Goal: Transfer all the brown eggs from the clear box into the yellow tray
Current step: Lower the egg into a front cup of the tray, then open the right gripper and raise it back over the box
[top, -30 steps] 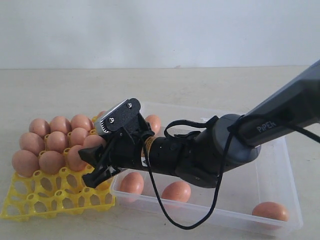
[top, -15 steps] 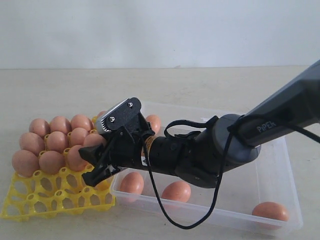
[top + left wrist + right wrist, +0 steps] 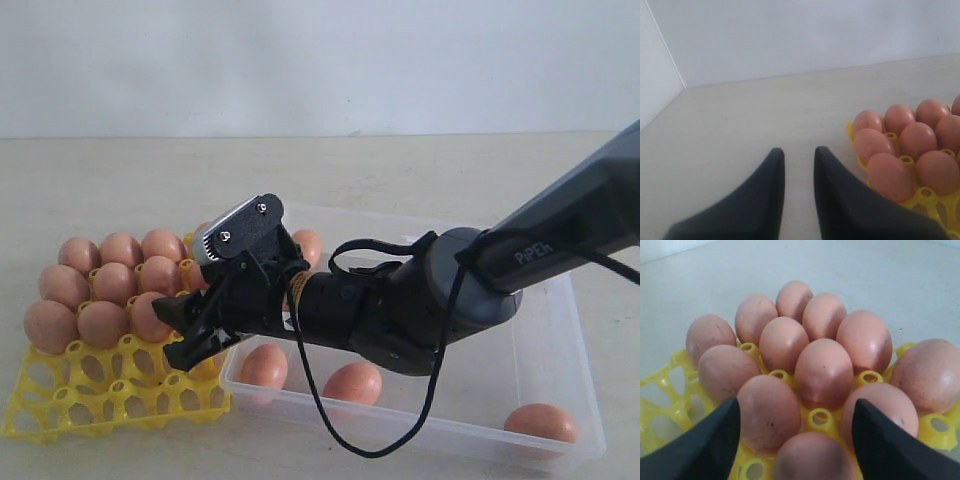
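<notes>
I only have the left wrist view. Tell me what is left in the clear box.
Observer: Four brown eggs show in the clear box; the right arm lies across it and may hide more.
Operator: Report the right hand.
Observer: The right hand is open over the yellow tray, with an egg low between its fingers.
Operator: Give me the free cells.
Observer: The tray's front cells, nearest the exterior camera, are empty.
</notes>
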Controlling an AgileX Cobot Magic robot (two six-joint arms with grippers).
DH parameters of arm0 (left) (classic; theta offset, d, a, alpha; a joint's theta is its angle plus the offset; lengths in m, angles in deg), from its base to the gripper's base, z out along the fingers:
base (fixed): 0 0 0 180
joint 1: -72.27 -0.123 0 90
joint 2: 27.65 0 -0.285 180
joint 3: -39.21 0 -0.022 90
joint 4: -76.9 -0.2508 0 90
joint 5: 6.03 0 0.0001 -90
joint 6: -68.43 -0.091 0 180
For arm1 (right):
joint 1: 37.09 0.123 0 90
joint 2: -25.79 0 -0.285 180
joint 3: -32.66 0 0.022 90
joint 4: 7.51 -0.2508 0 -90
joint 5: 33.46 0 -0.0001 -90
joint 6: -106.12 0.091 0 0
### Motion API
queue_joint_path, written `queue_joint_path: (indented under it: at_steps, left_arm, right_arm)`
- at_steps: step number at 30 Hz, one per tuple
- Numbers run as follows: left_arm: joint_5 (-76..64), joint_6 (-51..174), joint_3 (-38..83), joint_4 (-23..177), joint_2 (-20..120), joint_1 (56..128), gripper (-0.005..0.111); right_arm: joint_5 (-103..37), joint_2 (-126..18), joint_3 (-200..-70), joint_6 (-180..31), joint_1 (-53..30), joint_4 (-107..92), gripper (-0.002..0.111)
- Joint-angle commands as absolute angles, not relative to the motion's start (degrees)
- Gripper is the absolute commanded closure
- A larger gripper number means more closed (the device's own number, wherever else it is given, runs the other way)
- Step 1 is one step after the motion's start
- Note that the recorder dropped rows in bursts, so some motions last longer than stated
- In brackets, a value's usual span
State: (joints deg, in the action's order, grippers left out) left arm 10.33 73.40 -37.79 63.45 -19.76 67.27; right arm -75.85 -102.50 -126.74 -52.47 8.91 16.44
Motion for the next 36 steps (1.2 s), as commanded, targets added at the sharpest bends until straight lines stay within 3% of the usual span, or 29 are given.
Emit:
queue_joint_path:
  at_steps: [1,5,12,19,30,36]
  left_arm:
    - [10.21,73.53,-38.01,63.56,-19.87,67.14,0.085]
    - [10.21,73.53,-38.01,63.56,-19.87,67.14,0.085]
    - [10.21,73.53,-38.01,63.56,-19.87,67.14,0.085]
    - [10.21,73.53,-38.01,63.56,-19.87,67.14,0.085]
    - [10.21,73.53,-38.01,63.56,-19.87,67.14,0.085]
    - [10.21,73.53,-38.01,63.56,-19.87,67.14,0.085]
  right_arm:
    - [-74.22,-97.48,-126.82,-53.29,8.54,16.04,0.046]
    - [-62.83,-89.17,-126.82,-52.77,7.44,15.66,0.046]
    - [-28.22,-76.17,-126.82,-50.85,6.23,15.81,0.046]
    - [5.46,-74.0,-126.54,-50.08,5.56,17.15,0.046]
    - [11.82,-67.35,-116.35,-56.56,3.49,17.18,0.046]
    - [22.21,-60.33,-114.84,-80.1,3.49,7.27,0.046]
